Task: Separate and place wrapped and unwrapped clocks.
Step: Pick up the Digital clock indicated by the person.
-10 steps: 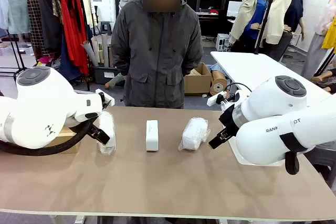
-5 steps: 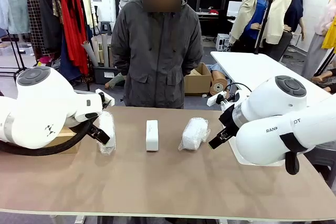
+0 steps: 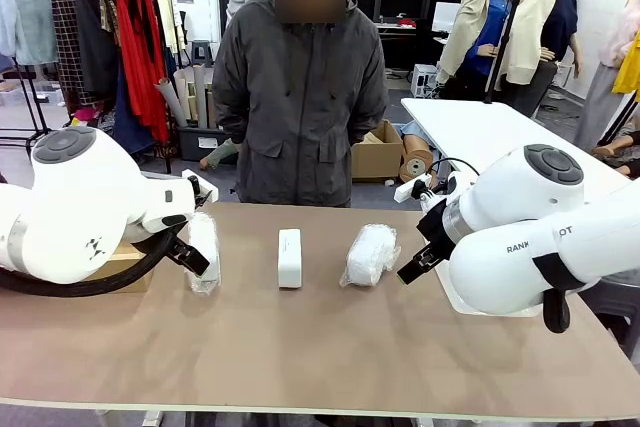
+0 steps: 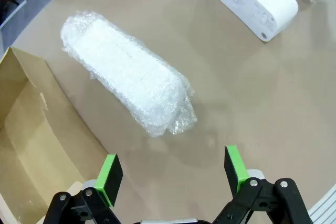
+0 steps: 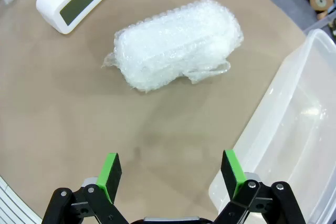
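Note:
Three clocks lie in a row across the table. On the left is a wrapped clock point(image 3: 203, 252) in bubble wrap, which lies just ahead of my left gripper point(image 4: 173, 174) as a long bundle point(image 4: 126, 72). The bare white unwrapped clock point(image 3: 290, 257) lies in the middle and shows at the top right point(image 4: 249, 1) of the left wrist view. To the right is a second wrapped clock point(image 3: 371, 252), a lumpy bundle point(image 5: 176, 43) lying ahead of my right gripper point(image 5: 170, 174). Both grippers hover open above the table, holding nothing.
A brown cardboard box point(image 4: 26, 140) stands open beside the left gripper at the table's left edge point(image 3: 125, 265). A clear plastic tub point(image 5: 294, 124) sits to the right of the right gripper. A person stands at the table's far side.

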`<state>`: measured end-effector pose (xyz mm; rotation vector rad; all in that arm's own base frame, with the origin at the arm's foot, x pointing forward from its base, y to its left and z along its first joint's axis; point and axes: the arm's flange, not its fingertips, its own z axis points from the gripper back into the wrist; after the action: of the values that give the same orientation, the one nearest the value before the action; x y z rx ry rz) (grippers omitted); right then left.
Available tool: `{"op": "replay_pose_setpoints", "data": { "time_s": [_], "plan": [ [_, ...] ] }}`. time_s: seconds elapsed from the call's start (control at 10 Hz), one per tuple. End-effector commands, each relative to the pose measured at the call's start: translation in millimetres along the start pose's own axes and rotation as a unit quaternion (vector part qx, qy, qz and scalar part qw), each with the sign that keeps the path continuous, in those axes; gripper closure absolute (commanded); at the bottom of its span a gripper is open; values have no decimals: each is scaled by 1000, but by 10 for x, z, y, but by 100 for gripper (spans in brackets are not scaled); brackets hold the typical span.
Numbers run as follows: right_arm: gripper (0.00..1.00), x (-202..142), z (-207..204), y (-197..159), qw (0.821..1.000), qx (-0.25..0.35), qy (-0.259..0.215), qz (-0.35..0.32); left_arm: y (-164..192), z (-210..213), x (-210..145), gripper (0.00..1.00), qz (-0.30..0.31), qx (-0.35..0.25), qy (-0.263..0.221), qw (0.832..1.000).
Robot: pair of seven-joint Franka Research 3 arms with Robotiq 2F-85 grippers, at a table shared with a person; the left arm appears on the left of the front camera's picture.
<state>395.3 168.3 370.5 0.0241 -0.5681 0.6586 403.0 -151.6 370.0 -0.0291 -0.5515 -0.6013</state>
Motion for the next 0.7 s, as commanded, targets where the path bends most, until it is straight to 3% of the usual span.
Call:
{"op": "replay_pose_setpoints", "data": {
  "time_s": [0.0, 0.6],
  "plan": [
    [0, 0, 1, 0, 1000, 0, 0, 0, 0, 1, 0, 0, 0, 0, 0, 1000],
    [0, 0, 1, 0, 1000, 0, 0, 0, 0, 1, 0, 0, 0, 0, 0, 1000]
  ]
}}
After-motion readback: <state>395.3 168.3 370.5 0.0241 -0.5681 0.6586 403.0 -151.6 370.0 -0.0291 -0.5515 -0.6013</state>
